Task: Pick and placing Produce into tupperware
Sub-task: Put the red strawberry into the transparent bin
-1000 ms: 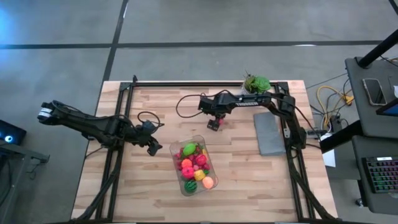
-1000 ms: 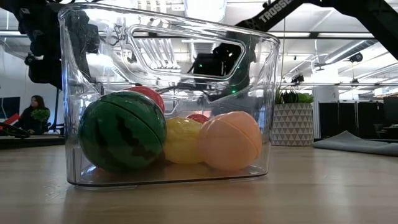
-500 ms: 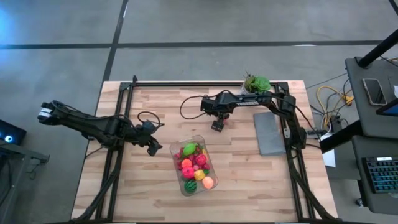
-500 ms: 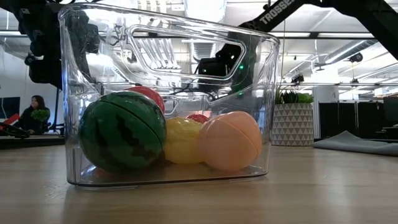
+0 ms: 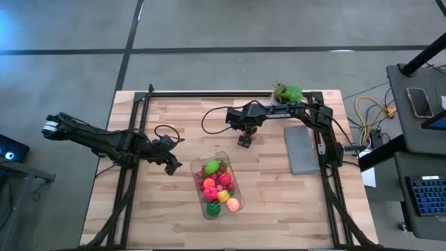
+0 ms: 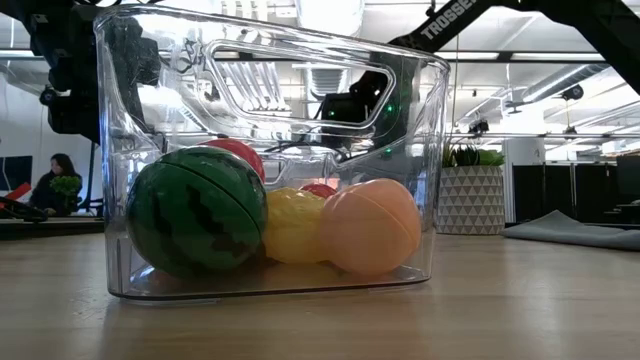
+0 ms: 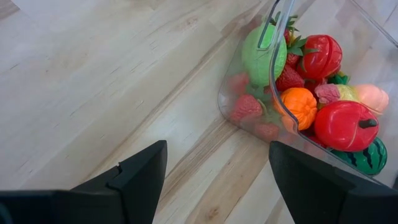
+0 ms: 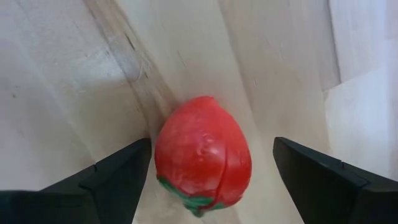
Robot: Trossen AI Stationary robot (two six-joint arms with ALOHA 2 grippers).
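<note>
One red strawberry-like piece of produce (image 8: 202, 155) is seen lying on the bare wooden table (image 5: 279, 202), straddled by the right gripper (image 5: 244, 140), whose fingers stand wide apart on either side of it without touching it. In the high view the piece itself is hidden beneath that gripper, which is placed at about one o'clock from the tupperware (image 5: 237, 201) and well apart from it.

Several risks can be judged from here. The piece is rounded and smooth, so it could be squeezed out sideways if the fingers are closed off-centre, or rolled away along the boards if one finger reaches it before the other. A grip taken too high on the tapering end could be lost during the carry. The tupperware is already well filled with fruit (image 7: 323, 112), so a piece released from height could bounce off the heap and over the rim.

The watermelon (image 6: 196, 212), a yellow piece (image 6: 292, 227) and a peach-coloured piece (image 6: 370, 226) are seen pressed against the near wall in the low view.

The left gripper (image 5: 171, 163) is held at about ten o'clock from the tupperware, just beside its corner, with its fingers parted and nothing between them. A clear container could be nudged by that arm if it is moved carelessly.

At three o'clock from the right gripper a grey cloth (image 5: 301, 148) is laid, and a potted plant (image 5: 287, 93) is stood at the far edge.
</note>
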